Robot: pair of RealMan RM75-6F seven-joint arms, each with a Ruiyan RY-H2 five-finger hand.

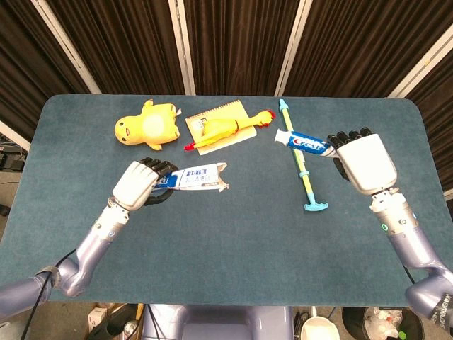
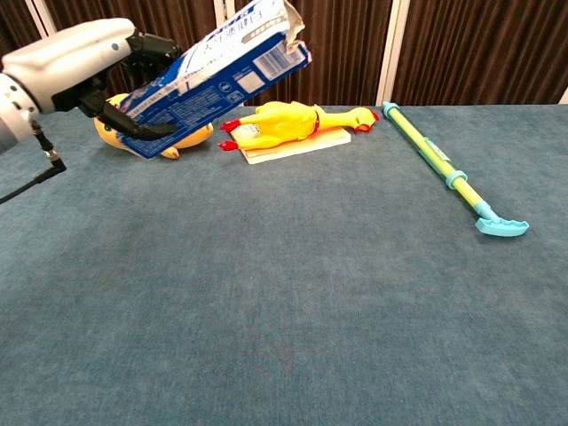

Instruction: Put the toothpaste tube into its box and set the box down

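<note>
Toothpaste tube [image 1: 306,142] sits in the right hand [image 1: 363,163] in the head view, cap pointing left, held over the long green-and-blue stick [image 1: 299,156]. The left hand [image 1: 139,185] grips the toothpaste box [image 1: 200,178] by its closed end — torn flaps face the tube, well apart from it.

In the chest view the left hand [image 2: 84,65] holds the box [image 2: 217,77] tilted, open end up, before the rubber chicken [image 2: 288,122] and yellow duck plush [image 2: 169,136] — the right hand is out of frame.

The yellow rubber chicken [image 1: 225,130] lies on the spiral notepad [image 1: 216,117], between the yellow plush duck [image 1: 147,125] at left and the long green-and-yellow stick [image 1: 297,151] at right.
</note>
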